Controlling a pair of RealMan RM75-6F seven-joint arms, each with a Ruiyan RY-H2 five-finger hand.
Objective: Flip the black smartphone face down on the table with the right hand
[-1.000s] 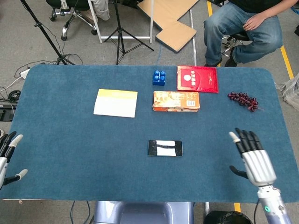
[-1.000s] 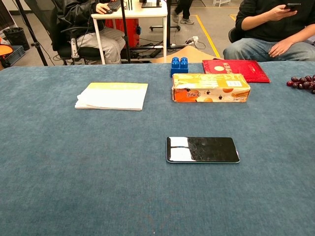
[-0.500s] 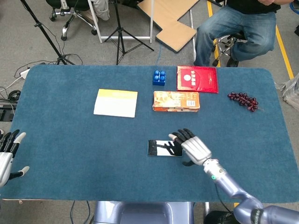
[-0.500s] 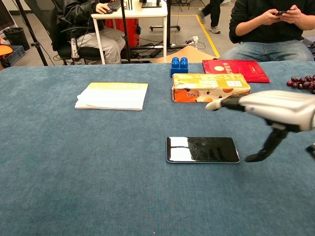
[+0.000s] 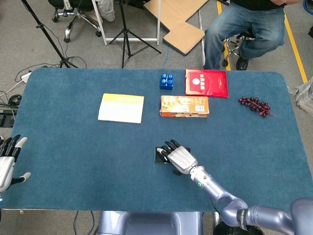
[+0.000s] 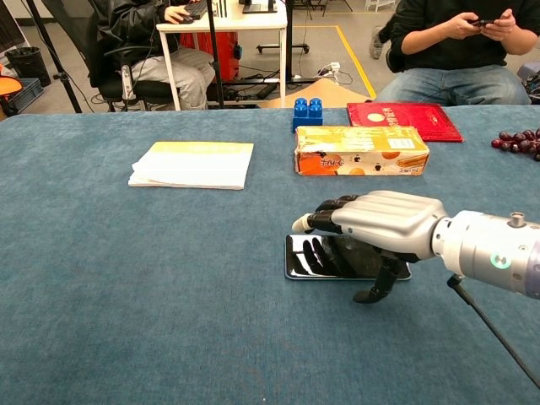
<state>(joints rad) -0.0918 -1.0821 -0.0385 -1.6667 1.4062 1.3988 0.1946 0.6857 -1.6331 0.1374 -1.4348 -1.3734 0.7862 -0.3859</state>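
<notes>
Black glossy smartphone: flat, screen up, on blue felt-covered table, toward its near edge, midway along. Right hand: over the phone, fingers extended, thumb tip down by its near edge; holds nothing. Left hand: fingers spread, empty, at table's near left corner.

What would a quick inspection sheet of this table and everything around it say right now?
Surface: blue cloth table.
Job's things: black phone lies screen up, mostly under the right hand.
Clutter: yellow-topped notepad, orange box, blue block, red folder, grapes, all apart from the phone.
Hands: right hand hovers palm down over the phone, fingers spread, thumb tip at the phone's near edge; grip not evident. Left hand open at the table's left edge.
Cables: cords on the floor at far left.
Surroundings: two seated people, tripod, cardboard on the floor.
</notes>
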